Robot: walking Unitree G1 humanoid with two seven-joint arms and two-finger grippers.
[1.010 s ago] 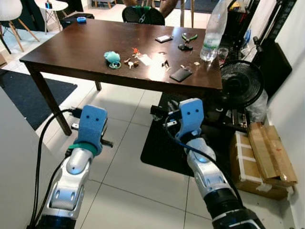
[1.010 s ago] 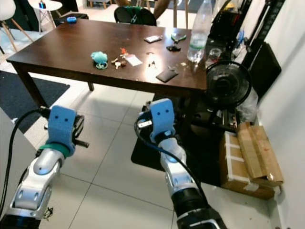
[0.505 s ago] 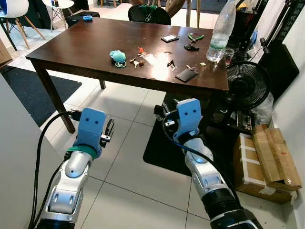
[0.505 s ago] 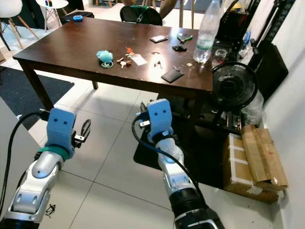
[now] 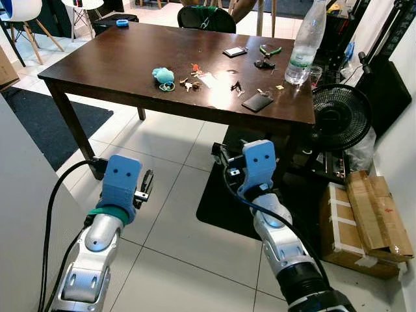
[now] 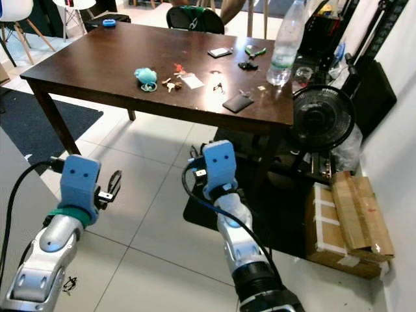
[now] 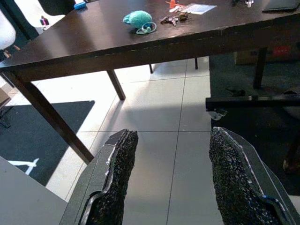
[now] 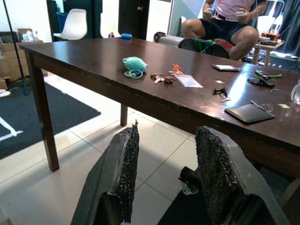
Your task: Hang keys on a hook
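Fingers of both the left gripper (image 7: pixel 171 183) and right gripper (image 8: pixel 164 173) are spread and empty, short of the table (image 5: pixel 97 62). Keys (image 5: pixel 185 83) lie mid-table beside a teal fob (image 5: pixel 161 76); step closer, then reach squarely.

Keys (image 5: pixel 188 84) lying flat on a dark wooden table (image 5: pixel 97 71).
Small brownish bunch, loosely spread, just beside a teal fob with a ring (image 5: pixel 161 77) and near a red tag (image 5: pixel 195 67) and a white card (image 5: pixel 208 80). Well ahead of and below both grippers, untouched. No hook to be made out.
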